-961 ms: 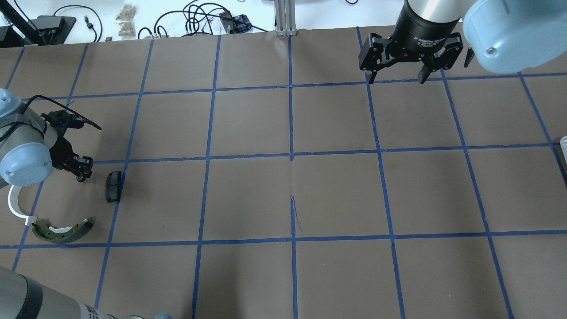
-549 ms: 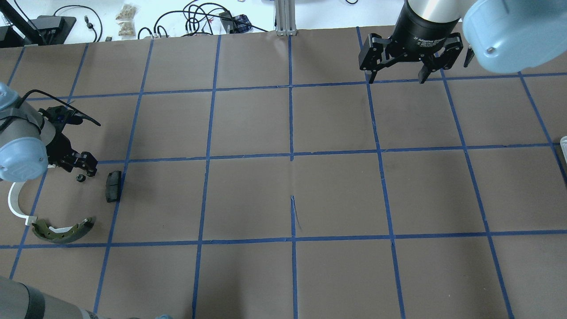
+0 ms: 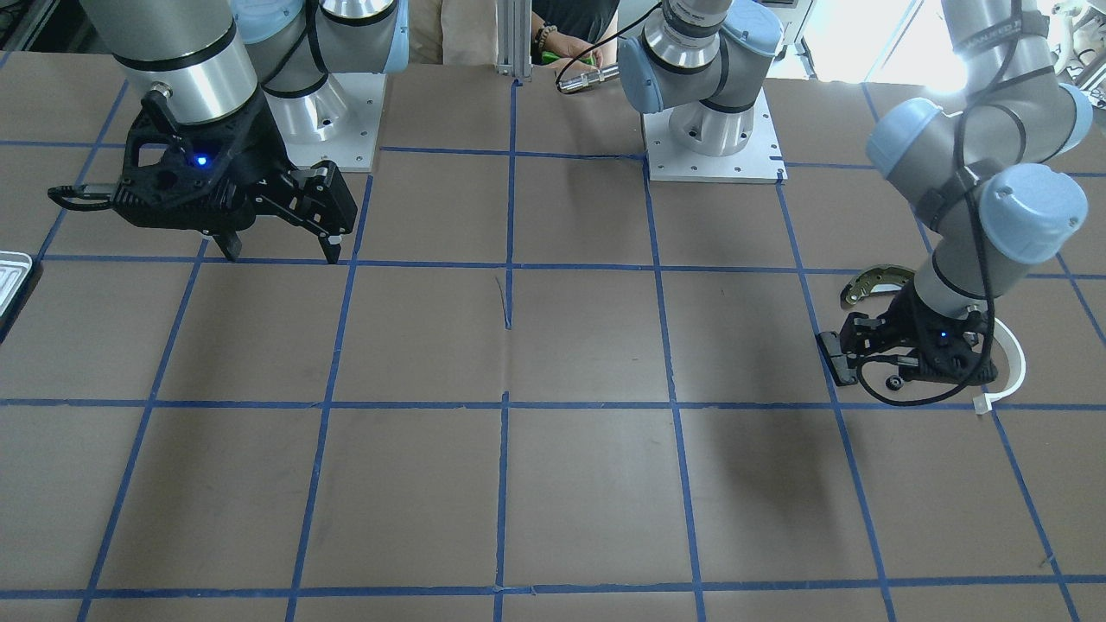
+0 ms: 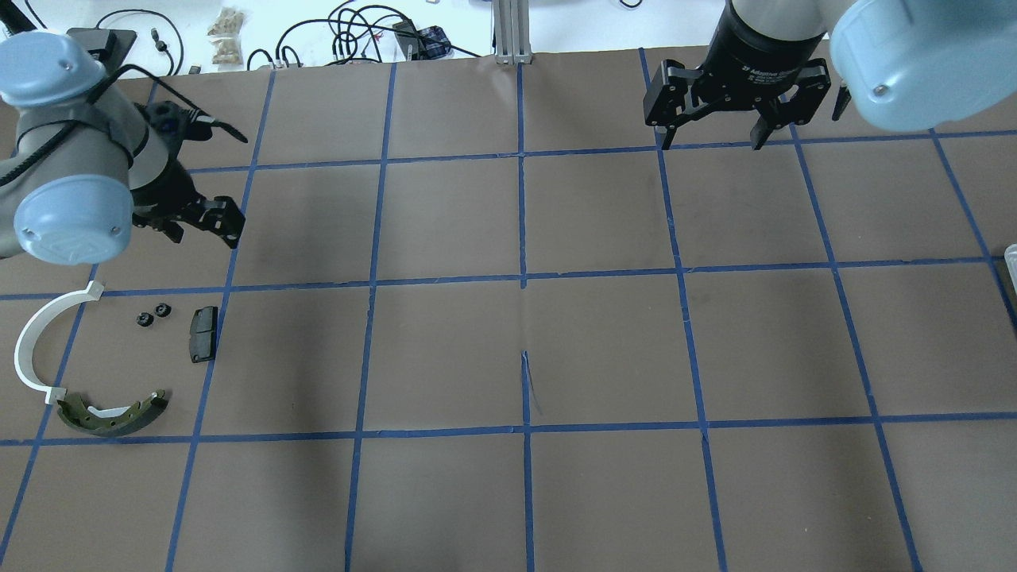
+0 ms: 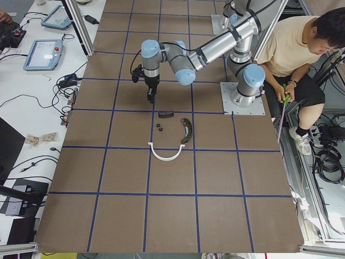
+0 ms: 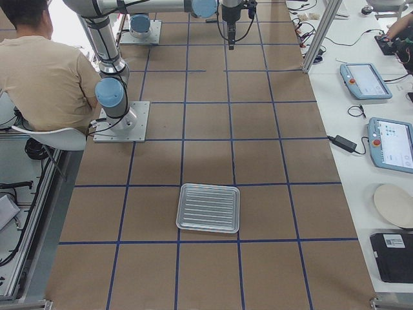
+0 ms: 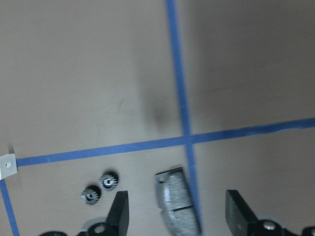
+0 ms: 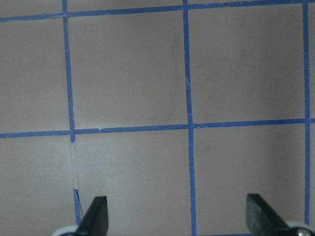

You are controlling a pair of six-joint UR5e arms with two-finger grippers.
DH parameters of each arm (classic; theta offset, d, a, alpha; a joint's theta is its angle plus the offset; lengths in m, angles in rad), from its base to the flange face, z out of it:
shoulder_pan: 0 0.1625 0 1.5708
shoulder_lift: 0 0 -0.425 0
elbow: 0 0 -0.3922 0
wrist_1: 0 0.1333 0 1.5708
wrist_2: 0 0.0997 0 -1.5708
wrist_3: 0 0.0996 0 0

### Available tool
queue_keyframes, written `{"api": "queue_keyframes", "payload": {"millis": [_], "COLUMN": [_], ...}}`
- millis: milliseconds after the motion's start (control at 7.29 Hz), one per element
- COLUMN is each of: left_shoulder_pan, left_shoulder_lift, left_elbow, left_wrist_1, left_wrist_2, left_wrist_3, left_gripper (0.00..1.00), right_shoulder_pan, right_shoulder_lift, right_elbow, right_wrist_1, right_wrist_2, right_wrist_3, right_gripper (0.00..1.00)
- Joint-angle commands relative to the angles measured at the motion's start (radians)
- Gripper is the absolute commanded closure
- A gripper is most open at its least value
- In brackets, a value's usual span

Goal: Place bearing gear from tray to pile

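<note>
Left gripper (image 4: 200,226), upper left of the overhead frame: I read its jaws as spread apart with nothing between them, which the left wrist view confirmed, both fingers standing wide at the bottom edge. A second earlier this gripper had sat low at the left edge of the frame, right over the pile; half a second earlier it was just lifting and one gear showed beside it; here it had risen and pulled away toward the top of the frame. Below it, at left centre, two bearing gears lay on the paper, one (image 4: 163,311) just beside the other (image 4: 145,319). They sat immediately left of the black pad (image 4: 203,334) and between it and the white arc (image 4: 32,349). The brass-grey shoe (image 4: 111,413) lay lower left. I judged the release complete and the gear delivered to the pile. The tray (image 6: 208,207) sat well apart, lower centre of the right side view, and I could make out no dark piece on its ridges. Right gripper (image 4: 711,141), top right of the overhead frame: jaws apart, idle above bare paper, unmoved across the second.
</note>
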Motion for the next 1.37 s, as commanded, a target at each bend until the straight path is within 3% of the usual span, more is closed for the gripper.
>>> {"api": "queue_keyframes", "payload": {"millis": [0, 275, 824, 1235], "left_shoulder_pan": [-0.232, -0.302, -0.273, -0.220], "left_shoulder_lift": [0.055, 0.068, 0.105, 0.111], "left_elbow": [0.174, 0.402, 0.382, 0.380], "left_wrist_1": [-0.247, -0.549, -0.477, -0.487], "left_wrist_2": [-0.004, -0.014, -0.020, -0.103], "left_wrist_3": [-0.194, -0.348, -0.332, -0.309], "left_gripper": [0.00, 0.00, 0.00, 0.00], "right_shoulder_pan": [-0.001, -0.004, -0.007, -0.010], "right_shoulder_lift": [0.000, 0.000, 0.000, 0.000], "right_elbow": [0.000, -0.002, -0.003, -0.003], "right_wrist_1": [0.000, -0.002, -0.006, -0.011], "right_wrist_2": [0.000, 0.001, 0.003, 0.002], "right_wrist_3": [-0.001, 0.001, 0.001, 0.003], "right_gripper": [0.00, 0.00, 0.00, 0.00]}}
